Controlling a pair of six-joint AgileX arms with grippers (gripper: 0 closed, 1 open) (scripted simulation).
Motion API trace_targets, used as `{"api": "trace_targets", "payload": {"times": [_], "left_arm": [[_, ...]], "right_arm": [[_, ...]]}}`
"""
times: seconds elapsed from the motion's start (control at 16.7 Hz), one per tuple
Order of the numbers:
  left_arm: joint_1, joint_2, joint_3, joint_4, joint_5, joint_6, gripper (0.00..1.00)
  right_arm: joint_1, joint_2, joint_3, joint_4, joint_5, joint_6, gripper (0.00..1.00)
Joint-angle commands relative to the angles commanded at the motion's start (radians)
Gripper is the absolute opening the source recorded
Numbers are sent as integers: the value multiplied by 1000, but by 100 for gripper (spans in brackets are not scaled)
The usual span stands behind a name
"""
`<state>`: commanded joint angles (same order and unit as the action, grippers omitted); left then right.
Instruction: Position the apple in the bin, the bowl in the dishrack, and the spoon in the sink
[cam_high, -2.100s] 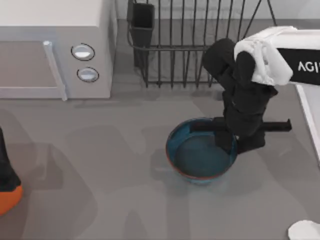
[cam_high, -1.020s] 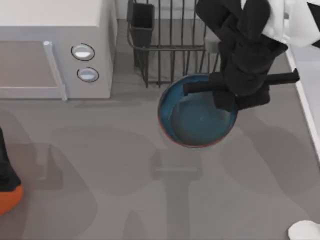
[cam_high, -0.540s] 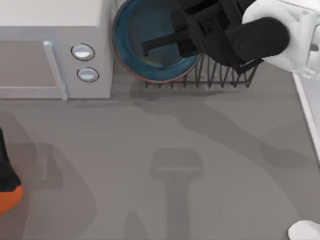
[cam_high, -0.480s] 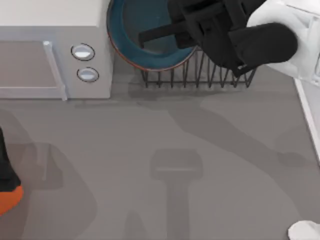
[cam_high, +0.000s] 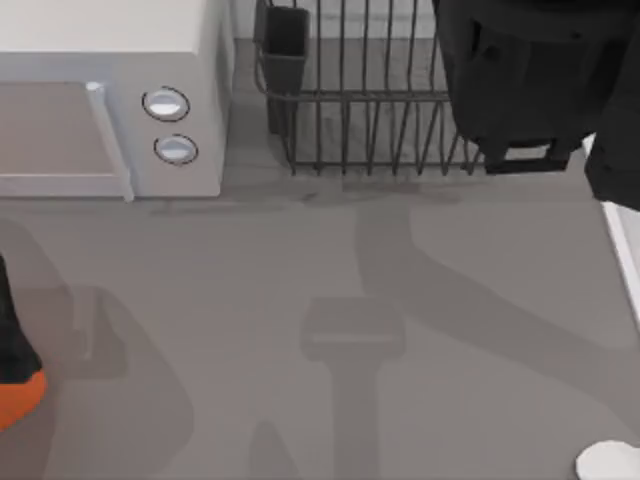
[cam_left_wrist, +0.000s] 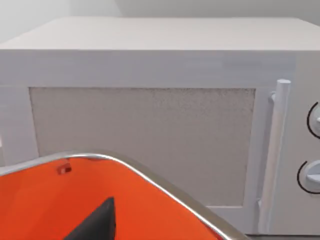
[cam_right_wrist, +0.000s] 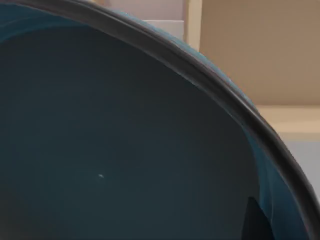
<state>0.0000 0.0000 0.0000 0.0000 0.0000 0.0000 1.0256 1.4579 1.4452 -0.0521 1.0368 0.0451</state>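
Looming over the dishrack (cam_high: 370, 100), right arm; jaws unreadable; bowl (cam_right_wrist: 125, 140) close.

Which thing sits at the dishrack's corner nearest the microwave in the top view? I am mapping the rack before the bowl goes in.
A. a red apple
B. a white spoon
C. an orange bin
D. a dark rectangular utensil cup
D: in the top view a dark rectangular utensil cup stands at the corner of the dishrack that is beside the microwave.
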Motion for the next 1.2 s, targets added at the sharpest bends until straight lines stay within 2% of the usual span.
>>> {"api": "trace_targets", "payload": {"times": [0.12,0.54,0.72,1.2], "left_arm": [[0,0,0,0,0,0,100],[0,0,0,0,0,0,100],[0,0,0,0,0,0,100],[0,0,0,0,0,0,100]], "right_arm": [[12,-17,-8,29,25,-14,0],[-12,22,-4,64,2,-12,0],[-76,138,-14,190,-63,-15,0],[-337,525,-96,677,-317,-28,0]]}}
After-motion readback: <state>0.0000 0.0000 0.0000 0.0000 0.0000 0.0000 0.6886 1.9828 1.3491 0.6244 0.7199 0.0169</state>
